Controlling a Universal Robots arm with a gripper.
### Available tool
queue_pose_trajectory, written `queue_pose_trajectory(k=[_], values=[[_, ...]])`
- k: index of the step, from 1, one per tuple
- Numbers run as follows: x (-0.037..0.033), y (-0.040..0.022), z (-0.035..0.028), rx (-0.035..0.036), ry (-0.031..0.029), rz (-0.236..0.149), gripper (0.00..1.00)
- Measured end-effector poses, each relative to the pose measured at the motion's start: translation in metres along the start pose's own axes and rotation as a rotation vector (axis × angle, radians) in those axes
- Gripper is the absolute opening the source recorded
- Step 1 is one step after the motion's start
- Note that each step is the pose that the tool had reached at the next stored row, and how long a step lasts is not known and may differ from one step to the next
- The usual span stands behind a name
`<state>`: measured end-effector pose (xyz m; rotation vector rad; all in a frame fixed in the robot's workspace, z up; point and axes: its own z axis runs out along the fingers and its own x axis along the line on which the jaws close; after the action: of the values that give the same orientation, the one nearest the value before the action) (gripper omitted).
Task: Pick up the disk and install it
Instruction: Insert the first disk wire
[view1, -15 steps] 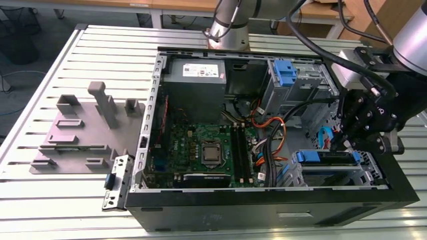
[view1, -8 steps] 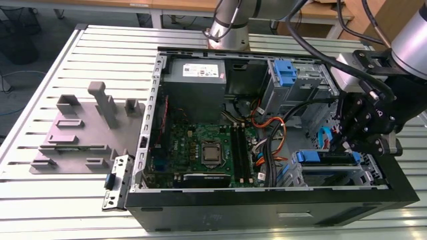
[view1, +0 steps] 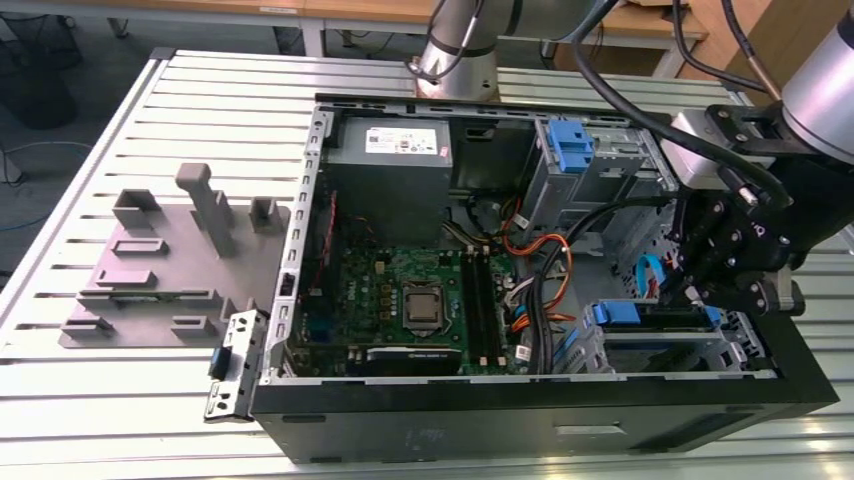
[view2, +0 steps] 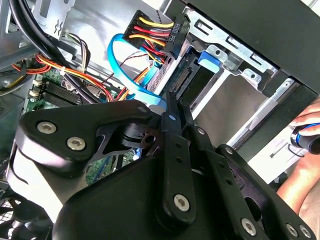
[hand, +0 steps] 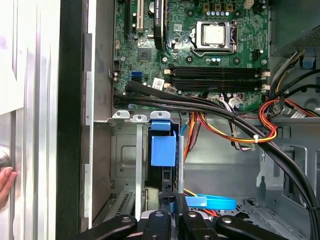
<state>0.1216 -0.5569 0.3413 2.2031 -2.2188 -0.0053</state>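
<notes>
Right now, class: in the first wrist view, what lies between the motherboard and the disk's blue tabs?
A bundle of black cables crosses between the motherboard and the blue tabs.

One open case (view1: 534, 420), one claw (view1: 714, 290), one disk (view1: 654, 318)

On the counter (view1: 107, 400) sits one case with one board (view1: 400, 300) inside; on the board, one CPU socket (view1: 423, 307) and four memory slots (hand: 217, 77). Past the board there is one grey box (view1: 394, 150), and three blue tabs show: two on the disk near the claw, one (view1: 570, 145) on the bay beside the grey box. Outside the case lie one grey fixture (view1: 174, 270) and one loose bracket (view1: 231, 365). One blue cable (hand: 210, 202) loops near the claw.
</notes>
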Motion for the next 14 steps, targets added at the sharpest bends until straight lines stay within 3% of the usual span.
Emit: queue_pose_trajectory(k=[9,14], values=[[0.0000,0.0000,0.0022,0.0000,-0.0005,0.000,0.16],[-0.0001,-0.0006,0.0026,0.0000,-0.0042,0.000,0.16]])
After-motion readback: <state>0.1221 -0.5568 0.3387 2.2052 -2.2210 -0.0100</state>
